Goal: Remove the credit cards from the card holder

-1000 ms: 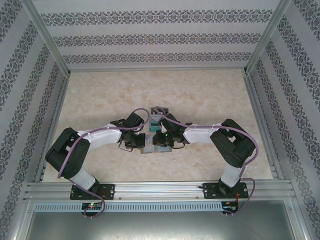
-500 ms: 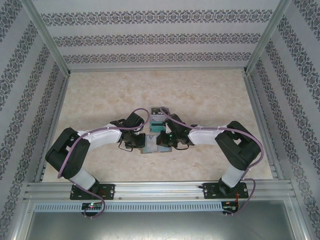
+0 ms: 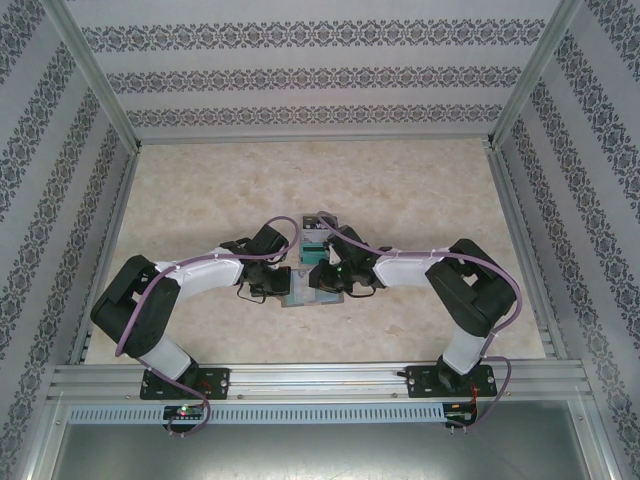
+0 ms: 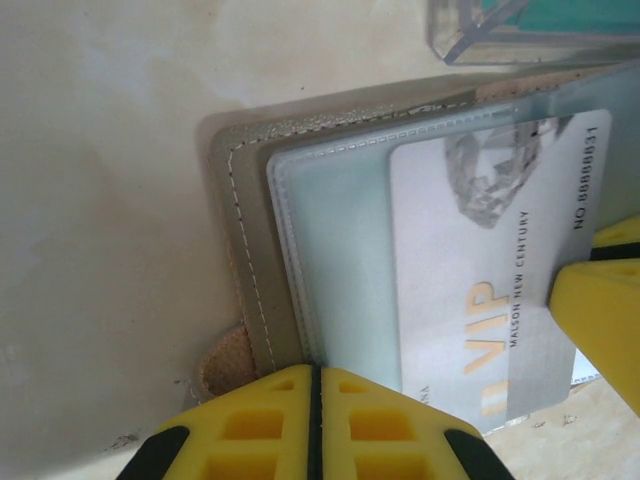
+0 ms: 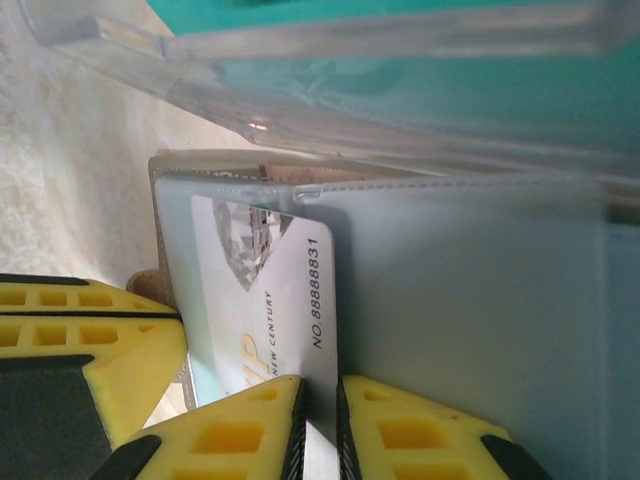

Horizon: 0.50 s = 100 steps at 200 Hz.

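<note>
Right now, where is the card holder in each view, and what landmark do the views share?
Top external: the card holder lies mid-table, just nearer than the teal card.
Left wrist: the card holder spans centre to right edge.
Right wrist: the card holder spans centre and right.
Shared landmark: the teal card beyond its far edge.

Two credit cards (image 4: pixel 480 280), one card holder (image 4: pixel 250 200)

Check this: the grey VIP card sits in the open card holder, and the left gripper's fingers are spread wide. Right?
No. The left gripper has its fingers shut together, not spread wide; the left wrist view shows it. The grey VIP card does sit in the open card holder.
</note>
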Available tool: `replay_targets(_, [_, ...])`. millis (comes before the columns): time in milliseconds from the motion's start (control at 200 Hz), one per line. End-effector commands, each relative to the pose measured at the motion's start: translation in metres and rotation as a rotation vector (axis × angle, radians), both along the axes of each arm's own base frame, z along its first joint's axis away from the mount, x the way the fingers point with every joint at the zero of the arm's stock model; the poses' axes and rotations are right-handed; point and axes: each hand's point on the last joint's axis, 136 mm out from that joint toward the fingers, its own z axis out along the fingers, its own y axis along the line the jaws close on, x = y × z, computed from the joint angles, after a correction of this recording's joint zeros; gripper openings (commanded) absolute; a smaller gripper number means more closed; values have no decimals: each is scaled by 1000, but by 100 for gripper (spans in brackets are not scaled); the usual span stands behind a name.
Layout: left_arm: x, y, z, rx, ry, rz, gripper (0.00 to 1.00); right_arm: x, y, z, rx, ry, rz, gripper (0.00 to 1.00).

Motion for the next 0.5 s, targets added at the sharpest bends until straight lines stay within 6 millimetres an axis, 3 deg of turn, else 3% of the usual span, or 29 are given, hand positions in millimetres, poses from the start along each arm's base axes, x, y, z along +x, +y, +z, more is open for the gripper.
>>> replay_targets(0, [-3,5,-8,30,24,8,0,-1,3,-8,-7,21,13,13])
replay_targets(225, [-4,10,-9,58,24,-4,0,-3,-10,-9,-35,23,15,0])
replay_targets(495, [-5,14,-10,81,22,-10,0,-3,-34,0,-61,16,31,0])
